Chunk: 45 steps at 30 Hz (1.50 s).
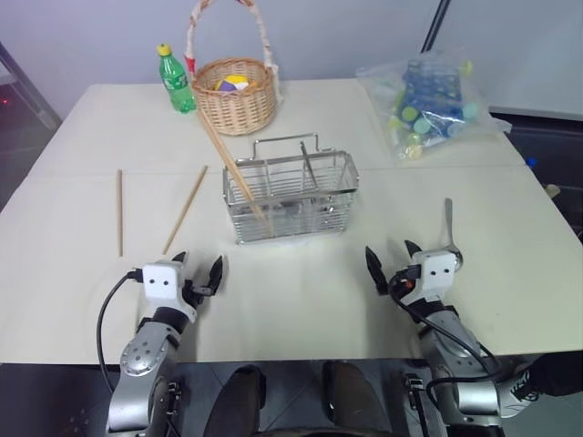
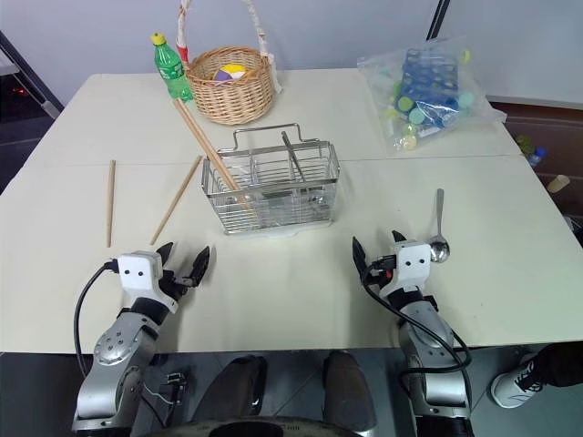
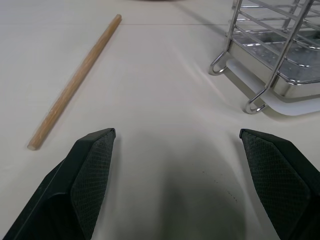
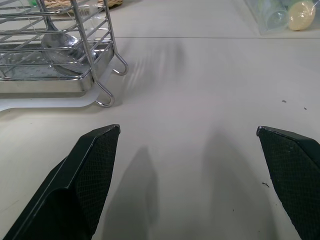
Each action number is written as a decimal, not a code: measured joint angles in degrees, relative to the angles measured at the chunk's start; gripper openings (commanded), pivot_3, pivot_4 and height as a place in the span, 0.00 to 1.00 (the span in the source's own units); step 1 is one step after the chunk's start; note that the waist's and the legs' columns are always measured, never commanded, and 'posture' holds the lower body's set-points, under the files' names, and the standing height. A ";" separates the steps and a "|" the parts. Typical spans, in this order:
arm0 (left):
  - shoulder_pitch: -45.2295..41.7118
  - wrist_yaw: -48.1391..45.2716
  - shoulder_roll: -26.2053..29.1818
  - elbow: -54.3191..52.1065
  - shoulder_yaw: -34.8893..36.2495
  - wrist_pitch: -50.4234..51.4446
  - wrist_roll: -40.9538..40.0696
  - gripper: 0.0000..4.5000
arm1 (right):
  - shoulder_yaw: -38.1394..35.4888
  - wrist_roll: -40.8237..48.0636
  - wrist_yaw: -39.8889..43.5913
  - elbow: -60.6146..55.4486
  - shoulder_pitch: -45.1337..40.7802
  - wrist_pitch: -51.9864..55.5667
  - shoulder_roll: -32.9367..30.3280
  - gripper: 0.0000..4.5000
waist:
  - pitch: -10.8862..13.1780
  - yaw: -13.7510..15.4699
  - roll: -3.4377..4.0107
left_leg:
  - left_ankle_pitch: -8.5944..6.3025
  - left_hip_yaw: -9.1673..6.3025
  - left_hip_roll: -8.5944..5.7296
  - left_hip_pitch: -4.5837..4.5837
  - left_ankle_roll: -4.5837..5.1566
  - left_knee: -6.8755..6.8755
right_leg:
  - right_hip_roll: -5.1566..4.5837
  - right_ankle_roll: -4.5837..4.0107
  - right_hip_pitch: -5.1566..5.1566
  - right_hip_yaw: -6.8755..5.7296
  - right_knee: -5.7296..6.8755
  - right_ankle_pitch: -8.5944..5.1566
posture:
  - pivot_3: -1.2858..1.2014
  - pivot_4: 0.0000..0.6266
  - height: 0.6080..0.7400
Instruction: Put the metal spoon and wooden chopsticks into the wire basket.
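Observation:
The wire basket (image 1: pixel 291 196) stands at the table's middle, with wooden chopsticks (image 1: pixel 226 162) leaning out of its left end and a spoon (image 4: pixel 62 45) inside. Two more chopsticks lie flat to its left, one (image 1: pixel 185 208) slanted near the basket and one (image 1: pixel 119 212) farther out. A metal spoon (image 1: pixel 449 232) lies on the table at the right, its bowl beside my right gripper (image 1: pixel 390 255). That gripper is open and empty, just above the table. My left gripper (image 1: pixel 199 266) is also open and empty, in front of the slanted chopstick (image 3: pixel 75 82) and left of the basket (image 3: pixel 272 55).
A round wicker basket (image 1: pixel 235 91) and a green bottle (image 1: pixel 176 80) stand at the back, behind the wire basket. A clear plastic bag of small coloured items (image 1: pixel 433 105) lies at the back right. The table's front edge runs just under both grippers.

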 measured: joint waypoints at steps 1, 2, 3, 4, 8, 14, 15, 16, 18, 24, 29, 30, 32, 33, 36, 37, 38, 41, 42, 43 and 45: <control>0.04 -0.02 0.01 0.06 0.00 -0.18 0.00 0.93 | 0.00 0.00 0.03 0.03 -0.01 0.00 0.00 1.00 | 0.00 -0.01 0.00 | 0.00 0.00 0.00 0.00 0.00 0.00 | 0.00 0.00 0.00 0.00 0.00 0.00 | 0.52 0.24 1.00; 0.09 -0.02 0.01 0.14 0.00 -0.45 0.00 0.93 | 0.00 0.00 0.08 0.06 -0.03 0.00 0.00 1.00 | 0.00 -0.01 0.00 | 0.00 0.00 0.00 0.00 0.00 0.00 | 0.00 0.00 0.00 0.00 0.00 0.00 | 0.52 0.24 1.00; 0.13 -0.01 0.01 0.19 0.00 -0.61 0.00 0.93 | 0.00 0.00 0.16 0.10 -0.09 0.00 0.00 1.00 | 0.00 -0.03 0.00 | 0.00 0.00 0.00 0.00 0.00 0.00 | 0.00 0.00 0.00 0.00 0.00 0.00 | 0.52 0.24 1.00; 0.15 0.00 0.01 0.22 0.00 -0.69 0.00 0.93 | 0.01 0.00 0.32 0.19 -0.26 0.00 0.00 1.00 | 0.00 -0.04 0.00 | 0.00 0.00 0.00 0.00 0.00 0.00 | 0.00 0.00 0.00 0.00 0.00 0.00 | 0.52 0.24 1.00; 0.31 -0.04 0.06 0.24 0.00 -0.86 0.00 0.93 | 0.16 -0.03 0.95 0.96 -1.50 -0.01 -0.01 1.00 | 0.00 -0.06 0.00 | 0.00 0.00 0.00 0.00 0.00 0.00 | 0.00 0.00 0.00 0.00 0.00 0.00 | 0.52 0.24 1.00; 1.88 -1.89 2.29 -0.62 0.04 -0.59 -0.75 0.93 | 0.50 -0.06 1.28 1.31 -1.54 -0.03 -0.01 1.00 | 0.00 -0.18 0.00 | 0.00 0.00 0.02 0.00 0.00 -0.02 | 0.00 -0.01 -0.02 0.00 0.00 0.00 | 0.52 0.24 1.00; 2.51 -2.83 3.23 -1.26 0.11 -0.31 -1.26 0.93 | 0.49 -0.06 1.30 1.32 -1.46 -0.03 -0.01 1.00 | 0.00 -0.19 0.00 | 0.00 0.00 0.02 0.00 0.00 -0.02 | 0.00 -0.01 -0.02 0.00 0.00 -0.01 | 0.52 0.24 1.00; 3.34 -4.05 4.30 -2.02 0.17 0.37 -2.14 0.93 | 0.49 -0.07 1.31 1.33 -1.42 -0.03 -0.02 1.00 | 0.00 -0.14 0.00 | 0.00 0.00 0.02 -0.01 0.00 -0.02 | 0.00 -0.01 -0.03 0.00 0.00 -0.01 | 0.52 0.24 1.00; 4.30 -6.16 5.88 -3.20 0.51 1.49 -3.82 0.93 | 0.50 -0.07 1.38 1.35 -1.43 -0.03 -0.02 1.00 | 0.00 -0.04 0.00 | 0.00 0.00 0.02 -0.03 0.00 -0.01 | 0.00 -0.03 -0.03 0.00 -0.01 -0.02 | 0.52 0.24 1.00; 5.54 -15.56 16.91 -11.79 3.46 6.40 -10.82 0.93 | 0.55 -0.19 1.73 1.92 -1.97 -0.04 -0.04 1.00 | 0.02 -0.09 0.00 | -0.01 0.01 0.04 -0.03 0.00 -0.02 | 0.00 -0.13 -0.04 -0.01 -0.02 -0.07 | 0.52 0.24 1.00; 3.18 -20.17 23.19 -15.97 5.99 11.89 -17.34 0.93 | 0.50 -0.39 1.82 2.54 -2.63 -0.06 -0.05 1.00 | 0.02 -0.10 0.00 | -0.01 0.01 0.04 -0.03 0.00 -0.03 | 0.00 -0.13 -0.05 -0.01 -0.01 -0.07 | 0.52 0.24 1.00; 2.45 -21.20 24.75 -17.12 6.30 13.39 -19.30 0.93 | 0.50 -0.44 1.83 2.60 -2.66 -0.06 -0.04 1.00 | 0.02 -0.10 0.00 | -0.01 0.01 0.04 -0.03 0.00 -0.03 | 0.00 -0.13 -0.05 -0.01 0.00 -0.07 | 0.52 0.24 1.00; 1.45 -23.43 27.72 -20.32 6.99 15.89 -23.32 0.93 | 0.50 -0.47 1.88 2.62 -2.80 -0.07 -0.04 1.00 | 0.02 -0.13 0.01 | -0.01 0.01 0.04 -0.03 0.00 -0.03 | 0.00 -0.13 -0.05 -0.01 0.00 -0.07 | 0.52 0.24 1.00; 0.88 -24.58 29.24 -21.70 7.27 17.24 -25.37 0.93 | 0.48 -0.48 1.88 2.66 -2.83 -0.08 -0.05 1.00 | 0.03 -0.16 0.01 | -0.01 0.01 0.04 -0.02 0.00 -0.04 | 0.00 -0.13 -0.05 0.00 0.00 -0.07 | 0.52 0.24 1.00; -1.36 -26.93 33.36 -24.81 8.18 20.79 -30.85 0.93 | 0.46 -0.50 1.89 3.18 -3.30 -0.08 -0.05 1.00 | 0.03 -0.25 0.02 | 0.00 0.01 0.04 0.00 0.00 -0.05 | 0.00 -0.13 -0.05 -0.01 0.01 -0.07 | 0.52 0.24 1.00; -2.42 -27.30 34.57 -25.76 8.32 22.01 -32.77 0.93 | 0.45 -0.50 1.90 3.50 -3.49 -0.08 -0.06 1.00 | 0.03 -0.24 0.02 | 0.00 0.01 0.04 0.00 0.00 -0.05 | 0.00 -0.13 -0.05 -0.01 0.01 -0.07 | 0.52 0.24 1.00; -3.39 -27.39 35.33 -26.62 8.52 23.09 -34.64 0.93 | 0.46 -0.50 1.93 3.62 -3.60 -0.10 -0.05 1.00 | 0.03 -0.24 0.02 | 0.00 0.02 0.04 0.00 0.00 -0.05 | 0.00 -0.13 -0.05 -0.01 0.01 -0.07 | 0.52 0.24 1.00; -7.72 -27.27 37.39 -27.18 8.63 26.30 -40.30 0.93 | 0.41 -0.52 1.97 3.79 -3.91 -0.14 -0.11 1.00 | 0.04 -0.19 0.02 | 0.00 0.01 0.04 0.00 0.00 -0.05 | 0.01 -0.13 -0.05 -0.01 0.02 -0.07 | 0.52 0.24 1.00; -9.43 -27.30 38.23 -27.15 8.89 27.08 -42.00 0.93 | 0.42 -0.51 2.00 3.82 -4.12 -0.14 -0.12 1.00 | 0.04 -0.20 0.02 | 0.00 0.01 0.04 0.00 0.00 -0.05 | 0.01 -0.13 -0.04 -0.01 0.02 -0.07 | 0.52 0.24 1.00; -11.05 -27.37 38.98 -27.09 9.14 27.83 -43.33 0.93 | 0.40 -0.52 2.02 3.86 -4.38 -0.15 -0.15 1.00 | 0.04 -0.23 0.02 | 0.00 0.02 0.04 0.00 0.01 -0.04 | 0.01 -0.13 -0.04 0.00 0.02 -0.07 | 0.52 0.24 1.00; -13.35 -27.54 39.53 -26.48 9.16 28.46 -44.56 0.93 | 0.34 -0.52 2.06 3.88 -4.58 -0.14 -0.38 1.00 | 0.04 -0.33 0.03 | 0.00 0.02 0.03 0.01 0.01 -0.05 | 0.01 -0.13 -0.04 0.00 0.02 -0.07 | 0.52 0.24 1.00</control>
